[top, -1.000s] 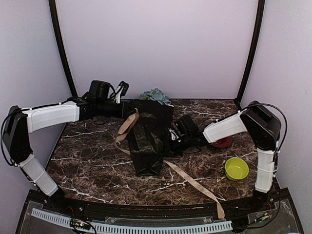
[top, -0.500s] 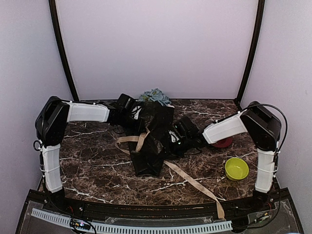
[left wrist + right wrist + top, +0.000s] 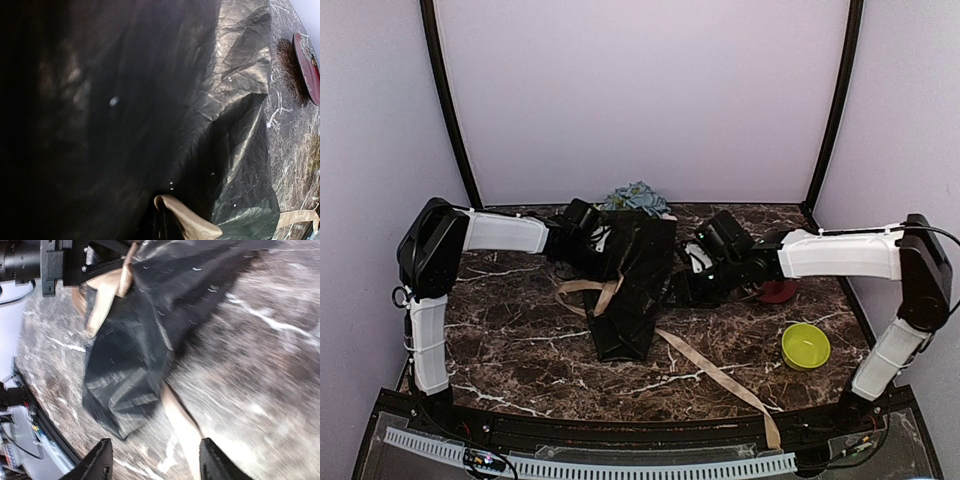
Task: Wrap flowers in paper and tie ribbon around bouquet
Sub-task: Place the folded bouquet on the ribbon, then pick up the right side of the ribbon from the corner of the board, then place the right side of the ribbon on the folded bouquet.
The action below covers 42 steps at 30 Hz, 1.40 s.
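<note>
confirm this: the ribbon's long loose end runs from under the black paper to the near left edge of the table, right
Wrong side. The long loose end of the ribbon runs from under the black paper to the near right edge of the table, not the left; the top external view shows it.

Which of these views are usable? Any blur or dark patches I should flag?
Left wrist: left two thirds nearly black; the paper catches light only on its crinkled right side. Right wrist: motion smear across the tabletop and ribbon, while the right gripper looks crisp. Top external: evenly lit, sharp.
</note>
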Tool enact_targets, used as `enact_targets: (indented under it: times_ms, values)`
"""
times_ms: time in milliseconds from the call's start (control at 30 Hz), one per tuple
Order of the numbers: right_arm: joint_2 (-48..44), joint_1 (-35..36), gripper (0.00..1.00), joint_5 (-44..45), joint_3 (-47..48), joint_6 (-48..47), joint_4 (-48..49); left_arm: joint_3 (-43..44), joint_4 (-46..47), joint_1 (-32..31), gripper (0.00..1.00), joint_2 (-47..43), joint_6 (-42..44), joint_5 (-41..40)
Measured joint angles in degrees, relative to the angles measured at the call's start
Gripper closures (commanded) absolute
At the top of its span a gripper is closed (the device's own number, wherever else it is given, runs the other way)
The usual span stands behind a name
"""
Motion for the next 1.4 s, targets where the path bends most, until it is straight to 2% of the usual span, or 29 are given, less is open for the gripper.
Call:
enact_targets:
  times_ms: [200,433,533,700,767,833,1000,1233,1400]
  values:
    - [-8.24,2.03,0.29,8.5,-2.75,-0.59,-13.81,0.0,-0.31,0.0,1.0,0.0,-0.02,-0.42]
    - [-9.09,8.48,0.23,11.78,-9.35,1.66,-28.41,0.0,-0.31,0.0,1.0,0.0,-0.02,-0.42]
    - [-9.11,10.54,0.24,11.5,-13.09,2.78,-31.36,0.0,-0.31,0.0,1.0,0.0,-0.02,-0.44]
    - [-9.64,11.21,0.31,9.81,-19.23,4.31,-32.63,0.0,-0.31,0.0,1.0,0.0,-0.02,-0.44]
    - [-10.34,11.47,0.36,9.38,-19.82,4.5,-32.65,0.0,-0.33,0.0,1.0,0.0,-0.02,-0.48]
    - [-10.36,12.07,0.46,9.35,-19.89,4.7,-32.74,0.0,-0.33,0.0,1.0,0.0,-0.02,-0.55]
    - [-10.16,13.57,0.99,9.66,-19.93,5.57,-33.66,0.0,-0.39,0.0,1.0,0.0,-0.02,-0.68]
    - [-10.19,12.2,1.0,16.0,-15.93,4.33,-34.05,0.0,-0.59,0.0,1.0,0.0,0.0,-1.2]
    - [-10.12,1.07,1.0,23.15,-3.02,-1.05,-28.33,0.0,-0.79,0.0,1.0,0.0,-0.04,-1.68]
